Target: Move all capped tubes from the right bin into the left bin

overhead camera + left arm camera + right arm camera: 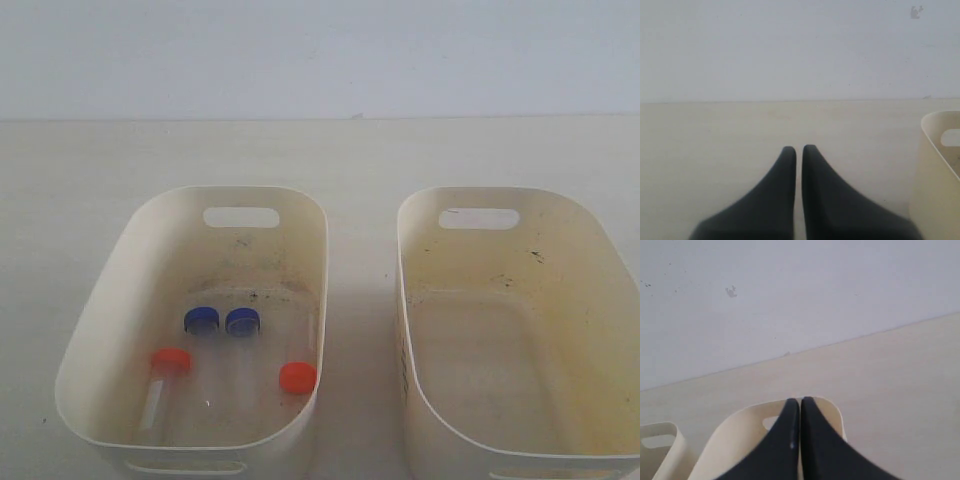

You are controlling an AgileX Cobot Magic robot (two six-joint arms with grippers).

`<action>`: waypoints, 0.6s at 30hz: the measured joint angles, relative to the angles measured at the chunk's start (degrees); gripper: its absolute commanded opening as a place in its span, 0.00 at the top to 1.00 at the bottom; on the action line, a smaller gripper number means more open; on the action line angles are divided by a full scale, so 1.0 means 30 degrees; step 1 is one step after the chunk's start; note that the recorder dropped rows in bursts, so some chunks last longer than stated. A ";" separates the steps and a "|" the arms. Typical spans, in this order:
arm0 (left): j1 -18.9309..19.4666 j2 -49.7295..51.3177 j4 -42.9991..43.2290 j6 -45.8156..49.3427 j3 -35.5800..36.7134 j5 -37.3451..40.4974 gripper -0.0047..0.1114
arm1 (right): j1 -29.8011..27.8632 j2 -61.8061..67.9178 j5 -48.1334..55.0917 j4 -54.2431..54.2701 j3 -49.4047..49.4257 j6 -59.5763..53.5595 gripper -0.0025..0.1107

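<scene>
Tubes (155, 395) lengthwise in L bin (100, 300); blue caps (201, 320) toward far end.

The desk (360, 150) was a pale cream surface running back to a white wall (300, 50). Two cream-white oval tubs stood directly on it, side by side but apart: the left bin (150, 270), grimy-floored, and the right bin (590, 270), yellowish inside.
</scene>
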 measured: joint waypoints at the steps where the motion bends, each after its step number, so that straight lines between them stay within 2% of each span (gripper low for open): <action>1: 0.0000 0.0000 0.0000 0.0000 0.0000 0.0000 0.92 | -0.0041 -0.0295 -0.0040 0.0037 0.0236 0.0000 0.98; 9: 0.0000 0.0000 0.0000 0.0000 0.0000 0.0000 0.92 | -0.0099 -0.1653 -0.0864 0.0523 0.3754 0.0000 0.98; 18: 0.0000 0.0000 0.0000 0.0000 0.0000 0.0000 0.92 | -0.0099 -0.3418 -0.0700 0.1370 0.5152 0.0029 0.98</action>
